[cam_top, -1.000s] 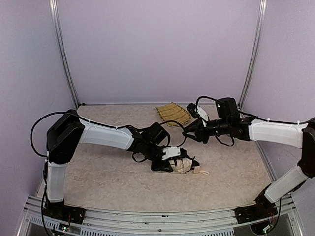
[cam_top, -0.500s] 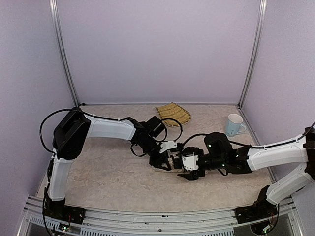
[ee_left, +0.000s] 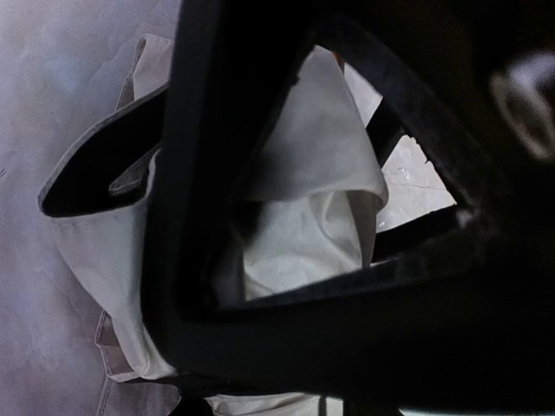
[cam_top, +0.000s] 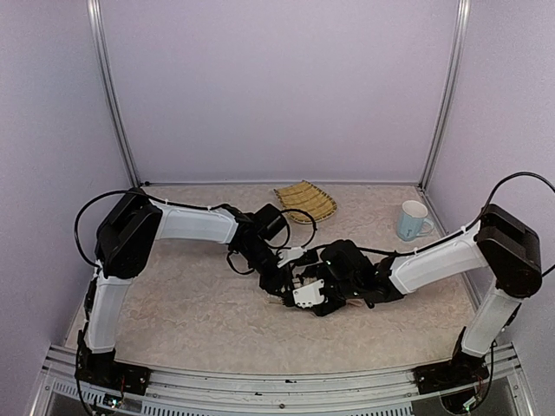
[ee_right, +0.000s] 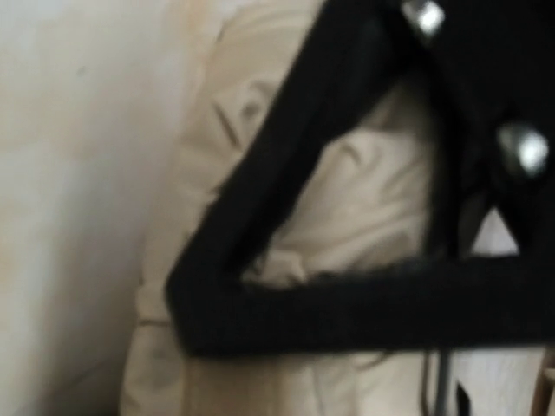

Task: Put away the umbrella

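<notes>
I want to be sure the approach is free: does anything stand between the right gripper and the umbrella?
Nothing visible does. The right gripper is at the umbrella, a finger against its cream fabric. The left gripper holds the same bundle from the other side. The mug and basket tray stand well apart, farther back.

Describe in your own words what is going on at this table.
Two robot arms meet at the middle of the table over a crumpled cream umbrella lying there. The left gripper has the fabric pinched between its fingers. The right gripper is pressed in against the same bundle from the other side, though whether its jaws are open is unclear. A woven tray and a pale mug stand apart at the back, untouched.
</notes>
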Motion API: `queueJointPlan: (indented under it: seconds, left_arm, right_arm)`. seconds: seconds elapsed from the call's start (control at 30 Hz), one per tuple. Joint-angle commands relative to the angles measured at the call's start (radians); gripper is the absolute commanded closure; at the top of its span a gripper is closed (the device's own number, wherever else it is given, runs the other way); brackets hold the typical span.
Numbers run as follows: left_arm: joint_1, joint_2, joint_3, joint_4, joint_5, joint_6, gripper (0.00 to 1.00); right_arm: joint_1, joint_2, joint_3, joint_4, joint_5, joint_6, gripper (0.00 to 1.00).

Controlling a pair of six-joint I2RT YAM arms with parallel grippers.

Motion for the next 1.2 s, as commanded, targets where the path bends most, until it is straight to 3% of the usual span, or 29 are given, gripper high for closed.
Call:
queueJointPlan:
  seconds: [0.0,0.07,0.2,0.27,0.37,0.5,0.53,0.63,0.7,0.97,1.07,1.17]
  left_arm:
    - [0.005,0.152,-0.094,-0.309,-0.136,0.021,1.0]
    - [0.005,0.155,-0.092,-0.318,-0.123,0.033,1.0]
    - [0.007,0.155,-0.096,-0.32,-0.105,0.047,1.0]
    - [0.008,0.146,-0.099,-0.308,-0.102,0.056,0.95]
    - [0.012,0.093,-0.11,-0.236,-0.1,0.052,0.72]
    - [0.048,-0.032,-0.163,-0.015,-0.05,-0.01,0.51]
    - [0.06,-0.067,-0.19,0.059,-0.034,-0.027,0.37]
    - [0.1,-0.186,-0.298,0.27,0.008,-0.078,0.31]
    - [0.117,-0.264,-0.392,0.429,0.015,-0.109,0.06]
    - [0.168,-0.597,-0.753,0.931,-0.099,-0.217,0.04]
    - [0.139,-0.726,-0.893,1.033,-0.153,-0.146,0.08]
    - [0.044,-0.802,-0.963,1.012,-0.296,-0.012,0.16]
  right_arm:
    - [0.005,0.088,0.038,-0.061,0.102,-0.007,0.25]
    - [0.001,0.105,0.039,-0.064,0.11,-0.006,0.34]
    - [-0.006,0.126,0.047,-0.102,0.126,0.016,0.63]
    - [-0.007,0.128,0.059,-0.146,0.106,0.033,0.72]
    - [-0.007,0.129,0.071,-0.197,0.062,0.057,0.81]
    - [-0.017,0.147,0.099,-0.255,-0.001,0.104,0.87]
    - [-0.021,0.155,0.108,-0.275,-0.018,0.117,0.88]
    - [-0.029,0.179,0.129,-0.32,-0.051,0.145,0.9]
    - [-0.033,0.189,0.139,-0.351,-0.069,0.161,0.91]
    - [-0.092,0.217,0.241,-0.529,-0.305,0.256,0.93]
    - [-0.123,0.259,0.311,-0.624,-0.391,0.299,0.93]
    - [-0.145,0.301,0.365,-0.698,-0.445,0.316,0.94]
